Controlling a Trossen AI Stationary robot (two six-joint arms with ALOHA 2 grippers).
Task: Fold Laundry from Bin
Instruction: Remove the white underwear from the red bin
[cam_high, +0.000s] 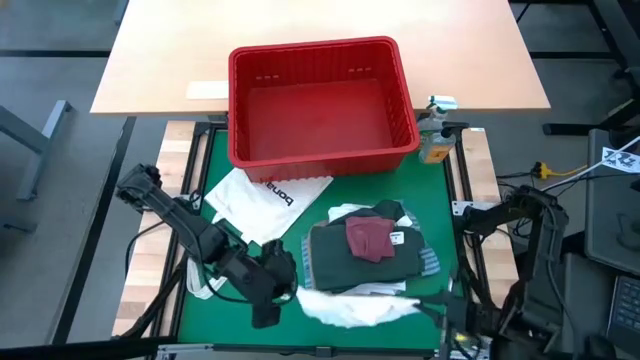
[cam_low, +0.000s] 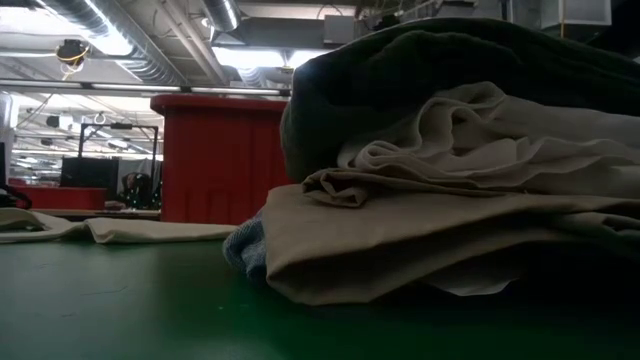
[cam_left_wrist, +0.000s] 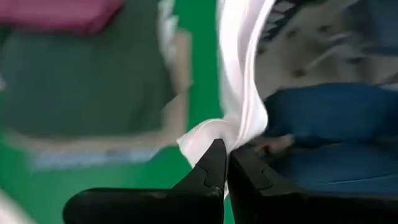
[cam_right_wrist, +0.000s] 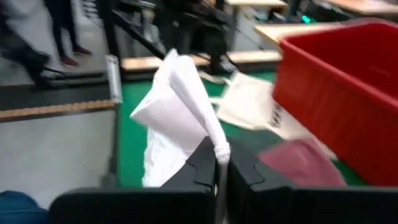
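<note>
The left pincer (cam_high: 283, 296) sits at the lower centre-left of the high view, its fingers (cam_left_wrist: 214, 167) clamped tight on a bunched fold of a white garment (cam_high: 352, 305). The right pincer (cam_high: 440, 306), at the lower right of that view, is likewise pinched shut on the other end of the same white cloth, which rises as a twisted peak above its fingertips (cam_right_wrist: 208, 163). The garment stretches between the two along the bottom edge of the green surface (cam_high: 445, 215).

Just above it, at centre, lies a stack of folded laundry: a dark green-grey top (cam_high: 345, 258) with a small maroon piece (cam_high: 370, 239) on it. In the low view the stack fills the right side, tan cloth (cam_low: 420, 235) at its base.

The red bin (cam_high: 322, 102) stands at the top centre. A white tote bag (cam_high: 262, 203) with black lettering lies left of centre, below the bin.
</note>
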